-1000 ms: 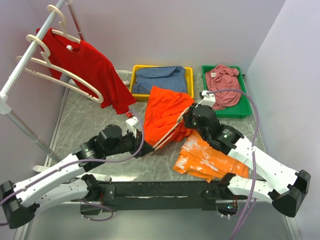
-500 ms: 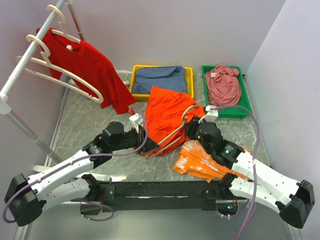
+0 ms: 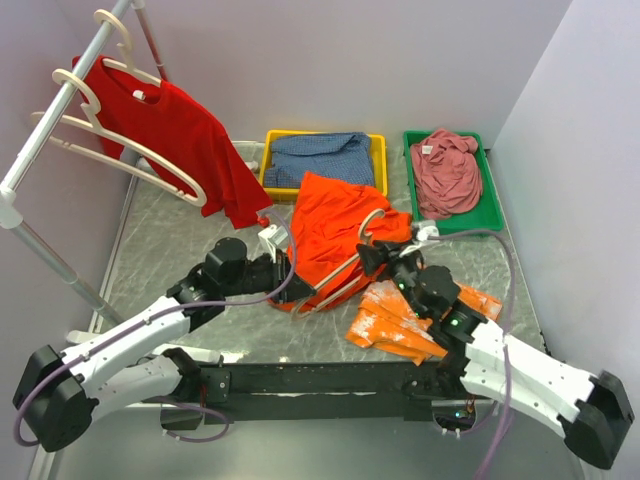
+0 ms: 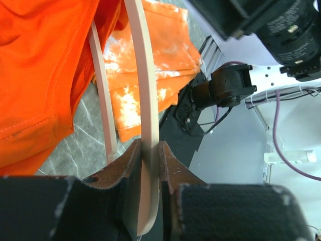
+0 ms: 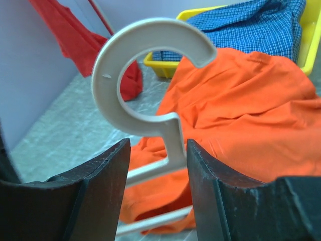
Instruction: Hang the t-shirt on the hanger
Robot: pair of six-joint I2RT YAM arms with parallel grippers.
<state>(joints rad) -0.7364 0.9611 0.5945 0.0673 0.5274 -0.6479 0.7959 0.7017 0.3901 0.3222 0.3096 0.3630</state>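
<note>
Along the near edge of the marble-patterned table (image 3: pixel 170 250), a dark rail (image 3: pixel 320 380) runs crosswise; just beyond it, right of centre, a lighter-orange cloth with white smudges (image 3: pixel 390 322) lies flat. Mid-table, the left gripper (image 4: pixel 149 150) is clenched on one curved shoulder arm of the hanger (image 4: pixel 145 85), its fingers pressed against both faces of the cream bar. The right gripper (image 5: pixel 158 150) is released: its jaws stand apart with the hanger's neck between them, a gap showing on one side, and the round hook rises above the fingertips. The hanger lies tilted between the two grippers, its shoulders partly covered by the t-shirt (image 3: pixel 330 220), which sits bunched in a heap at table centre, near the smudged cloth. Further back, a yellow tray (image 3: pixel 300 132) holds blue checked fabric (image 3: pixel 320 158), and a green tray (image 3: pixel 492 190) beside it holds a pink garment (image 3: pixel 447 172). At far left, a rack (image 3: pixel 25 165) carries a darker red t-shirt (image 3: pixel 190 140) and one bare hanger (image 3: pixel 182 178)
</note>
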